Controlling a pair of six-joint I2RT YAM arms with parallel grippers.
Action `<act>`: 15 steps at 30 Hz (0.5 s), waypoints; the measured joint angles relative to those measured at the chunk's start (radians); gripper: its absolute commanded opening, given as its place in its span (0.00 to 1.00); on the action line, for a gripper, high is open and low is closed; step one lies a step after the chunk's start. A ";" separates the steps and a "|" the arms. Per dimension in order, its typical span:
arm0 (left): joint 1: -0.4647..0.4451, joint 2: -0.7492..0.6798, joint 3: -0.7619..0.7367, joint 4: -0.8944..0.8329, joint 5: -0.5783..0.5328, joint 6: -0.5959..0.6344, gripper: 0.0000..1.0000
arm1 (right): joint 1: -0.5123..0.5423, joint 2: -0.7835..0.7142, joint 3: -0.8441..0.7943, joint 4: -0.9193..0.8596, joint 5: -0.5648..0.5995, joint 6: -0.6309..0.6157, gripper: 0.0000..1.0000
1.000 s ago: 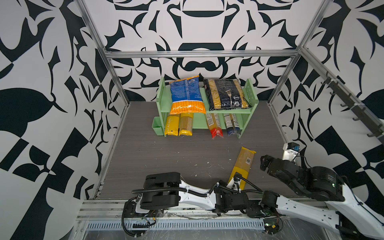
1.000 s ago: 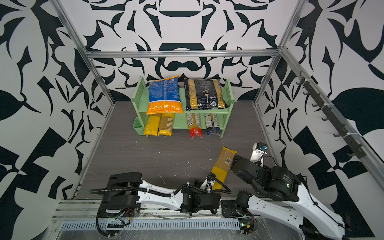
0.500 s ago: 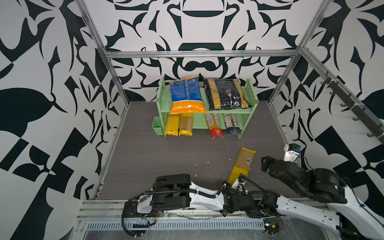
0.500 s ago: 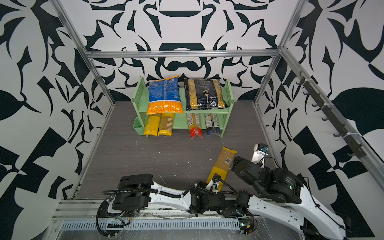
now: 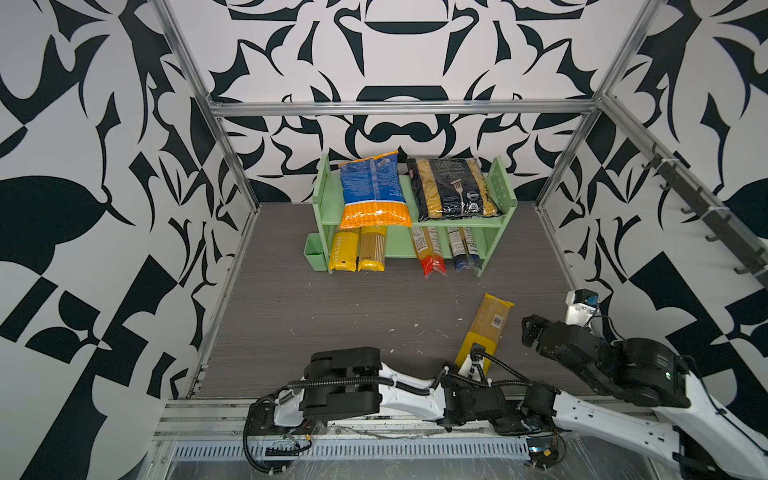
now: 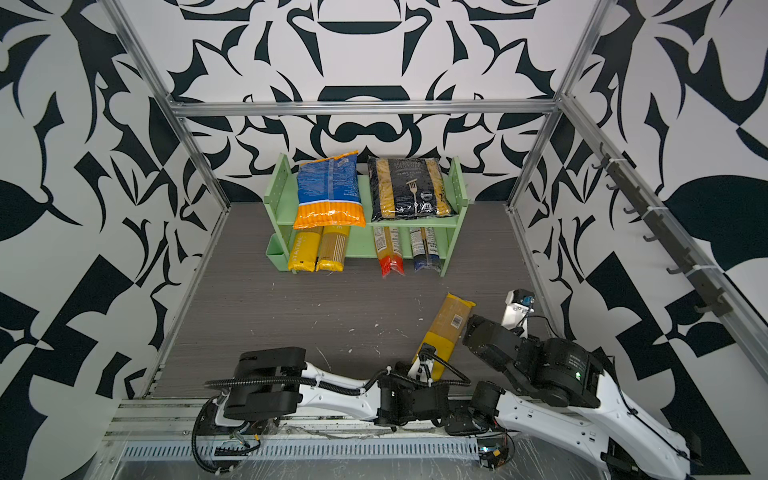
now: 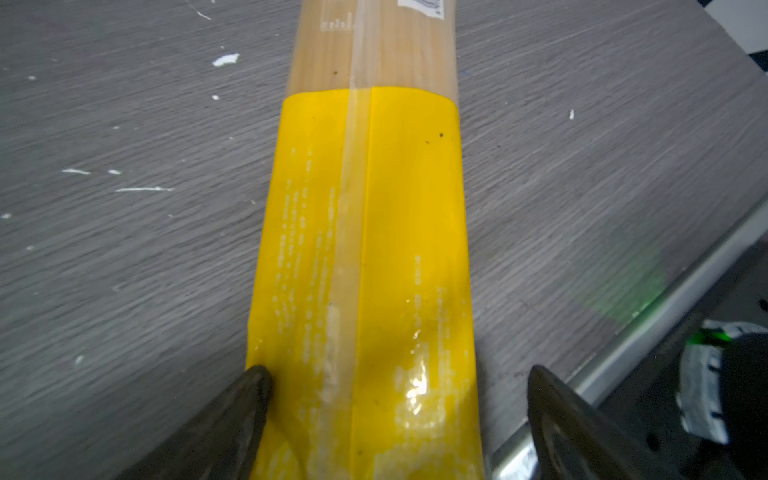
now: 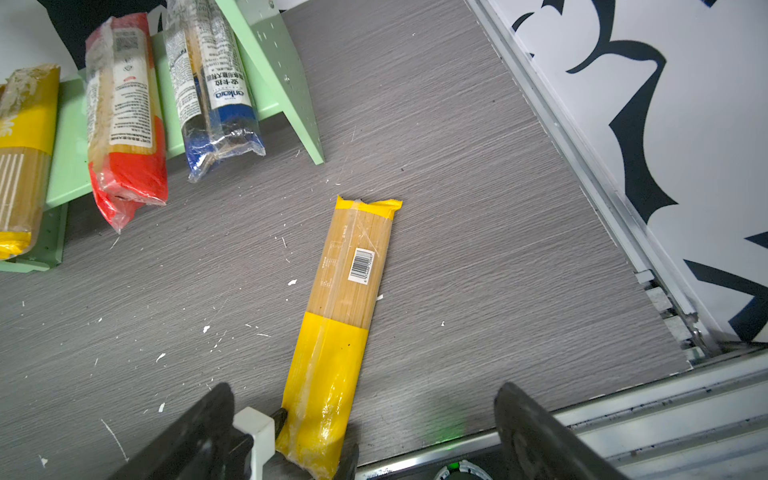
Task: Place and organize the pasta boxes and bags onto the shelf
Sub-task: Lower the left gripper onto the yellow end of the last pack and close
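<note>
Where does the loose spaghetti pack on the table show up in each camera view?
Top view: spaghetti pack on the table, right of centre, near the front edge.
Top view: the pack, same spot.
Left wrist: the pack fills the picture's middle, straddled by the open left gripper.
Right wrist: the whole pack, ahead of the right gripper.
Shared landmark: its white barcode sticker.

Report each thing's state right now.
Blue-orange bag, lying on shelf's top tier.
Black bag, lying on top tier.
Yellow pack, bottom tier.
Tan pack, bottom tier.
Red-ended pack, bottom tier.
Blue-ended pack, bottom tier.
Loose pack, flat on table.
Left gripper, open astride loose pack's yellow end.
Right gripper, open, empty.
</note>
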 measured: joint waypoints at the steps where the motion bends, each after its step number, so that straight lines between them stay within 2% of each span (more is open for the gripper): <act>1: 0.001 0.000 -0.002 -0.004 -0.010 -0.006 0.99 | 0.000 0.000 -0.002 0.000 -0.001 0.000 1.00; 10: 0.002 -0.027 -0.073 -0.045 -0.106 -0.036 0.99 | 0.000 0.000 -0.016 0.000 -0.012 0.000 1.00; 15: 0.000 -0.033 -0.088 -0.045 -0.116 -0.024 0.99 | 0.000 -0.001 -0.021 0.000 -0.023 0.000 1.00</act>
